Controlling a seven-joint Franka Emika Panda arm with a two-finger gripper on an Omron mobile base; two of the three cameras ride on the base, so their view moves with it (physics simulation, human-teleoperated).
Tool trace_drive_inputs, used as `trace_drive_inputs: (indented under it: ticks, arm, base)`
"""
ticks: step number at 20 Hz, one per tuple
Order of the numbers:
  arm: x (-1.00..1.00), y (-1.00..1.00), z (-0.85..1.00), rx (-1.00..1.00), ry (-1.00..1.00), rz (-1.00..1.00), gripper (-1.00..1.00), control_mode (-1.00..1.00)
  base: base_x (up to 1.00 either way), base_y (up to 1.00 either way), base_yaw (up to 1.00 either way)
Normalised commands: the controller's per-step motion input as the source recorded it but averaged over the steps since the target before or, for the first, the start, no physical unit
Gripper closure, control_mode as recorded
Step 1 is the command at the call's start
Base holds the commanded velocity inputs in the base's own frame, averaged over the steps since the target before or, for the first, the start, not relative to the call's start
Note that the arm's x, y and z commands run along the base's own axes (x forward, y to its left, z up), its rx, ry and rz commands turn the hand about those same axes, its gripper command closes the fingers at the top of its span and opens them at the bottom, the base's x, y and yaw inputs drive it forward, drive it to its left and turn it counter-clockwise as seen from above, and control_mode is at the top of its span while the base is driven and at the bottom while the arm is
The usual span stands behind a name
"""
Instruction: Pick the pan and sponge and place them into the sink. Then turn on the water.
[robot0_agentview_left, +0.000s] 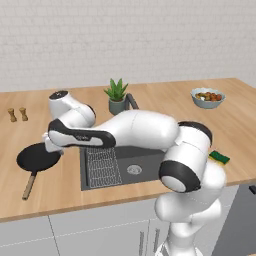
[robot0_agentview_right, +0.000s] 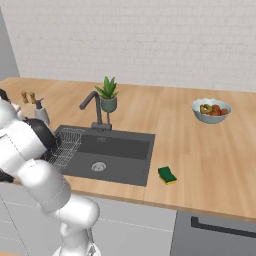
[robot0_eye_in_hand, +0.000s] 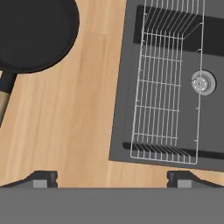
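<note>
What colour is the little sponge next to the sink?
The sponge is green on top with yellow underneath, seen best in the right base view.

Your arm (robot0_agentview_left: 145, 131) rises from the base at the lower right of the left base view, bends at a dark-jointed elbow, and stretches out nearly level to your left. Its forearm doubles back on itself at the wrist, so the hand sits low and points downward. In the right base view the arm's white links and dark joints climb along the left edge, leaning away to the left. Your gripper (robot0_eye_in_hand: 112, 178) looks straight down, and its two dark fingers (robot0_eye_in_hand: 43, 178) stand wide apart at the bottom of the hand view. Nothing sits between them; the fingers hold nothing.
</note>
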Motion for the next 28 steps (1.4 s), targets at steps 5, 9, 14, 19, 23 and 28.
trace_drive_inputs:
  ticks: [5, 9, 14, 19, 23, 28]
  arm:
    - [0.14, 0.19, -0.16, 0.0, 0.01, 0.0, -1.0, -1.0]
    - [0.18, 0.27, -0.32, 0.0, 0.0, 0.0, -1.0, -1.0]
    - [0.1, 0.18, -0.15, 0.0, 0.0, 0.0, -1.0, -1.0]
    - [0.03, 0.12, -0.04, 0.0, 0.03, 0.0, -1.0, -1.0]
    - [0.0, 0.0, 0.0, 0.0, 0.0, 0.0, -1.0, -1.0]
    - [0.0, 0.05, -0.01, 0.0, 0.0, 0.0, -1.0, -1.0]
  base:
    - [0.0, 0.0, 0.0]
    - [0.0, 0.0, 0.0]
    - [0.0, 0.0, 0.0]
    - [0.0, 0.0, 0.0]
    - [0.0, 0.0, 0.0]
    - [0.0, 0.0, 0.0]
